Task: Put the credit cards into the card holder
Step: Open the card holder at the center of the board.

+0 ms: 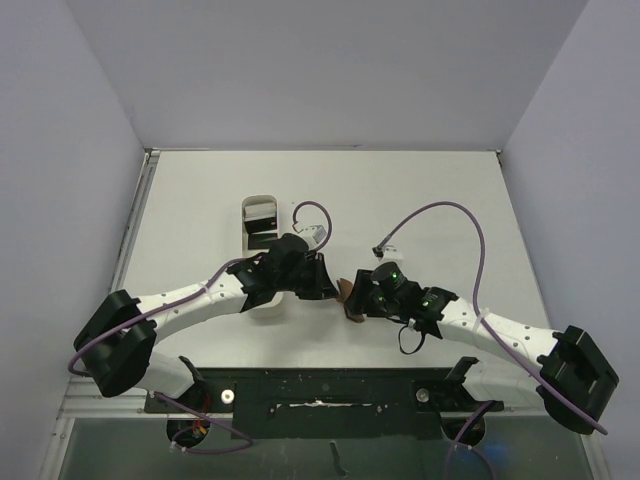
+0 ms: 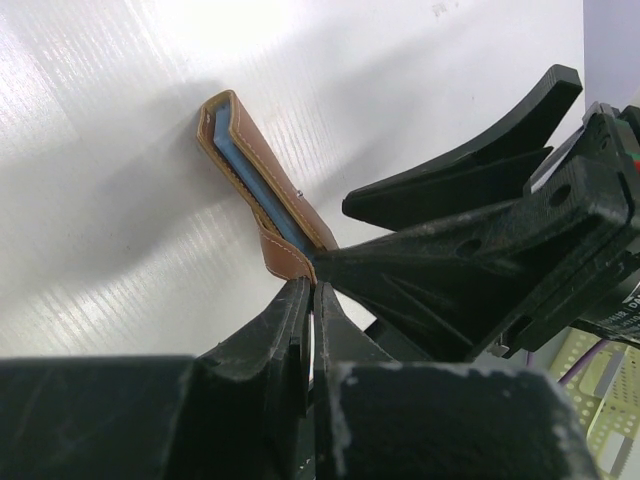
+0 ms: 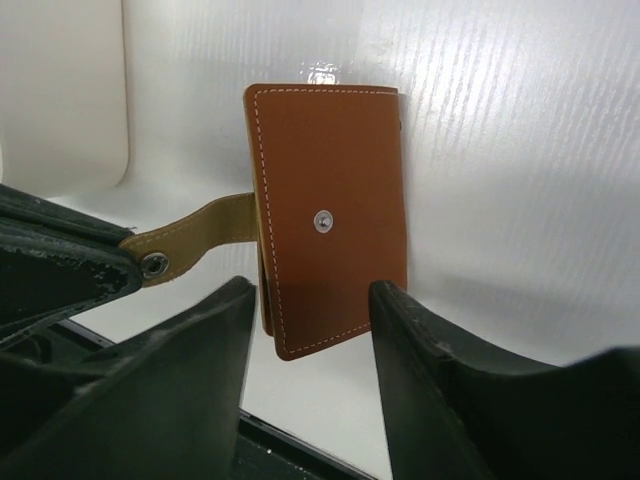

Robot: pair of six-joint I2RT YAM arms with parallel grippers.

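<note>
The card holder [image 3: 330, 200], a brown leather wallet, hangs by its tab above the white table, folded nearly shut, with its pale blue inner lining [image 2: 255, 180] showing along the edge. My left gripper [image 2: 308, 290] is shut on its closure tab [image 3: 195, 240]. My right gripper [image 3: 310, 330] is open, one finger on each side of the wallet's lower end without touching it. In the top view the wallet [image 1: 347, 293] sits between the left gripper [image 1: 333, 284] and the right gripper [image 1: 360, 300]. Dark credit cards [image 1: 264, 226] lie in the white tray.
The long white oval tray [image 1: 262, 200] lies behind the left arm, partly covered by it. Purple cables loop over both arms. Grey walls close the table on three sides. In the left wrist view the right gripper's fingers [image 2: 450, 180] fill the right half.
</note>
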